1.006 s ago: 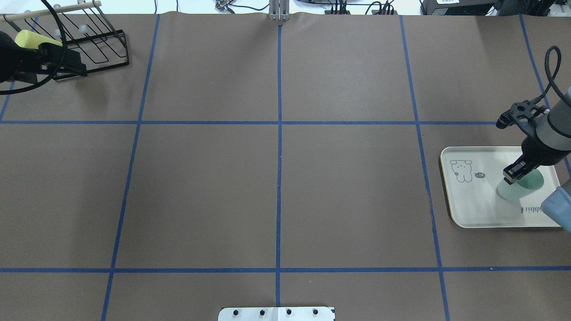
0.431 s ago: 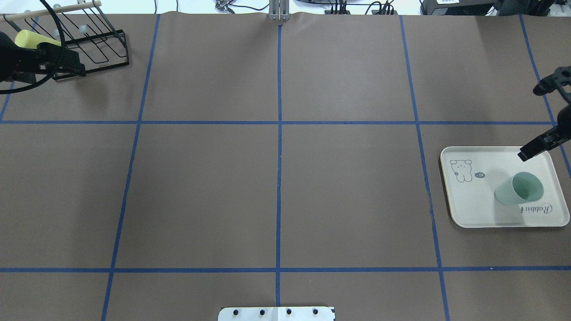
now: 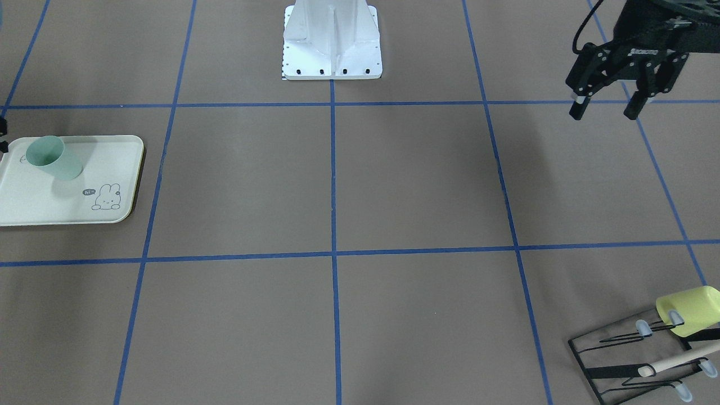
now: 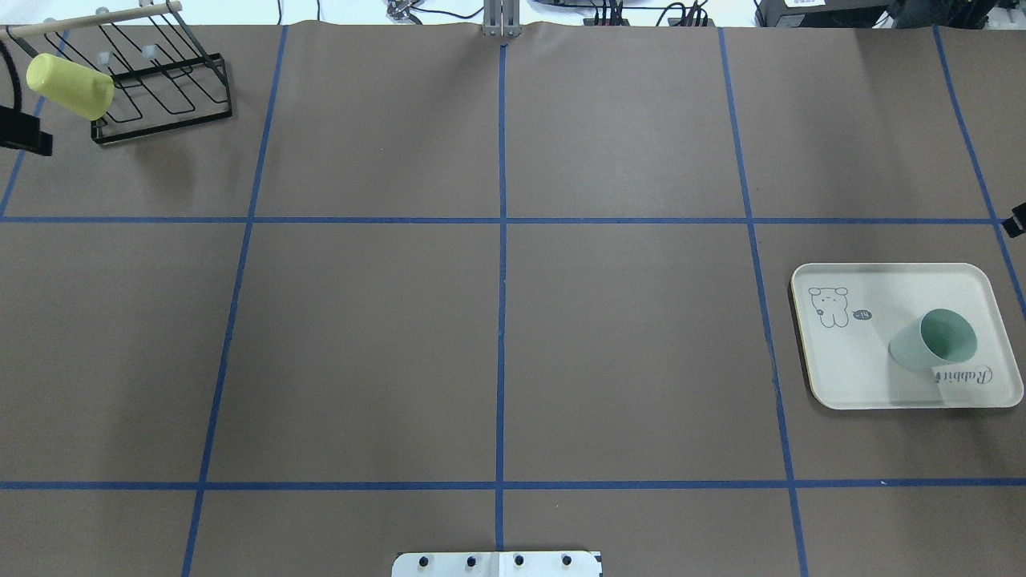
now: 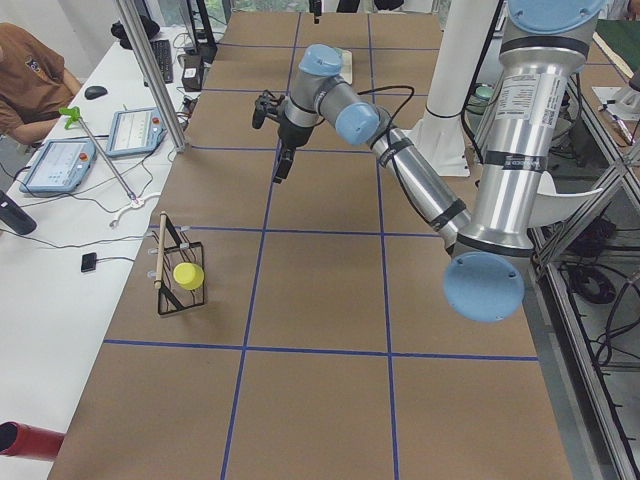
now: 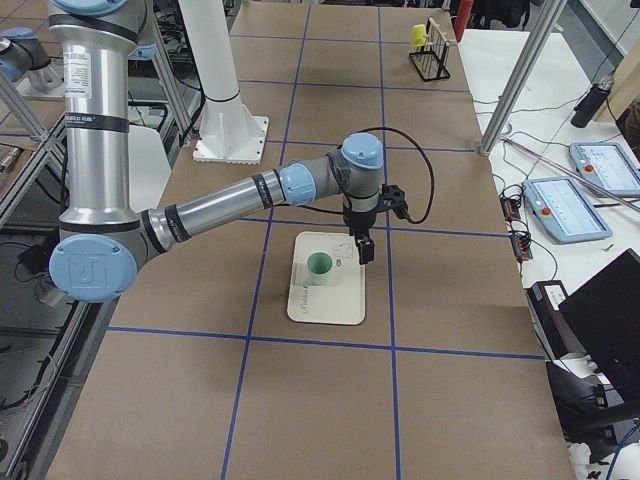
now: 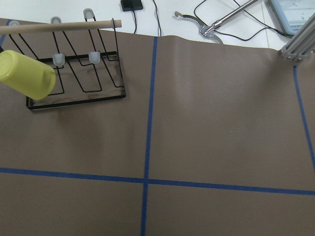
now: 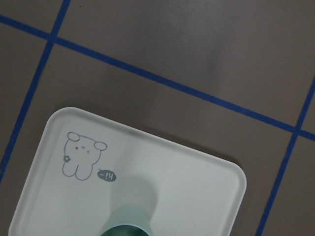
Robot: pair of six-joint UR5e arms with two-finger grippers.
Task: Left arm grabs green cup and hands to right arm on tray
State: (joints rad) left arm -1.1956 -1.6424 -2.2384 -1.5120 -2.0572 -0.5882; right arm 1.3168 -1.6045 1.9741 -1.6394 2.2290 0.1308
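The pale green cup (image 4: 934,340) stands upright and free on the cream tray (image 4: 850,377) at the table's right end; it also shows in the front view (image 3: 53,158) on the tray (image 3: 56,208). Of my right gripper only a black sliver (image 4: 1016,219) shows at the overhead view's right edge, beyond the tray and apart from the cup; I cannot tell how its jaws stand. The right wrist view looks down on the tray (image 8: 197,196) and the cup's blurred top (image 8: 128,223). My left gripper (image 3: 604,109) hangs open and empty above the table's other end.
A yellow cup (image 4: 68,86) hangs on a black wire rack (image 4: 160,88) with a wooden handle at the far left corner, close to my left gripper. The white robot base (image 3: 332,39) stands at the near middle edge. Blue tape lines grid the brown table.
My right gripper let go of the green cup, rose and drew back off the tray to the right edge. My left arm drew back left, uncovering the yellow cup. The green cup stayed put.
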